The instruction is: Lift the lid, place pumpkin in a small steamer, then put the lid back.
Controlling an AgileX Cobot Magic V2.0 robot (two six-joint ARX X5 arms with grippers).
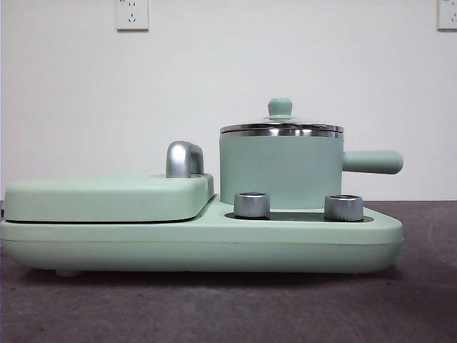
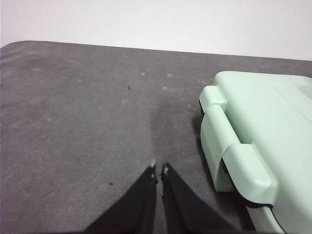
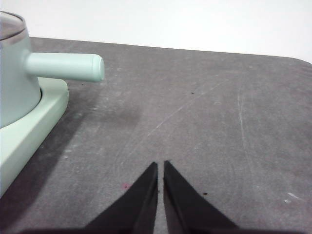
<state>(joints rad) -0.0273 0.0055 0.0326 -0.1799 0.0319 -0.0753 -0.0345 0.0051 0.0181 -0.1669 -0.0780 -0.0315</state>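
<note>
Small steamer (image 1: 280, 170) sits on the mint-green appliance base (image 1: 214, 239), behind two steel knobs (image 1: 252, 205), side handle (image 1: 371, 161) sticking out past the base's end. Lid (image 1: 280, 126) closed on the steamer rim. Flat mint cover (image 1: 107, 196) with chrome handle (image 1: 183, 159) on the base's other half. No pumpkin visible. Left tool (image 2: 159, 167) pressed together, holding nothing, over grey worktop (image 2: 73, 122) beside the base's cover end. Right tool (image 3: 160, 165) pressed together, holding nothing, over worktop near the steamer handle.

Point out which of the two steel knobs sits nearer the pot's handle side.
The steel knob under the small steamer's side handle; the other knob sits beside the flat cover.
</note>
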